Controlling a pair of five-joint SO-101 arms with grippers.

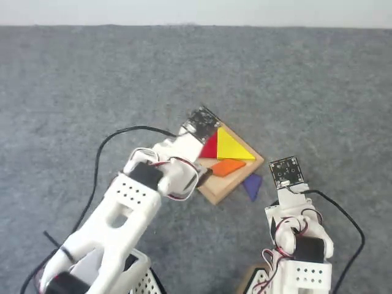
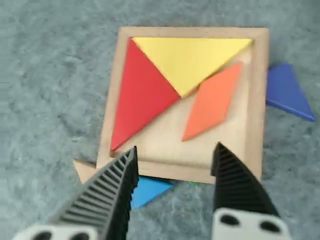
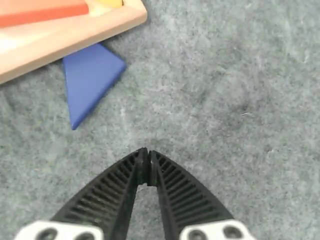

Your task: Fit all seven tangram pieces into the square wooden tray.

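**Wooden tray with three pieces in, others out on the grey cloth**

High view: the square wooden tray (image 1: 223, 188) sits like a diamond on the fuzzy grey cloth (image 1: 73, 79), near the middle of the table. Inside it lie a red triangle (image 1: 210, 147), a yellow triangle (image 1: 233, 147) and an orange slanted piece (image 1: 228, 166). A dark blue triangle (image 1: 252, 184) lies flat on the cloth just beside the tray's near edge. The left arm (image 1: 122, 208) leans over one side of the tray and hides part of it. The right arm (image 1: 300, 239) stands near the blue triangle. There is lots of bare cloth all around.

Left wrist view: the left gripper (image 2: 176, 150) hangs above the tray's rim with its ridged black fingers spread apart, holding nothing. From here the red and yellow triangles touch along one short side and sit tight against the tray walls. The orange piece touches the yellow one. Much of the smooth tray floor is bare. A light blue piece (image 2: 147, 190) pokes out by the rim below the fingers, and a pale tan point (image 2: 84, 170) sticks out at the tray's corner.

Right wrist view: the right gripper (image 3: 146, 155) has its fingers pressed together on nothing, over bare cloth. The dark blue triangle lies near it, one corner touching the tray's edge.
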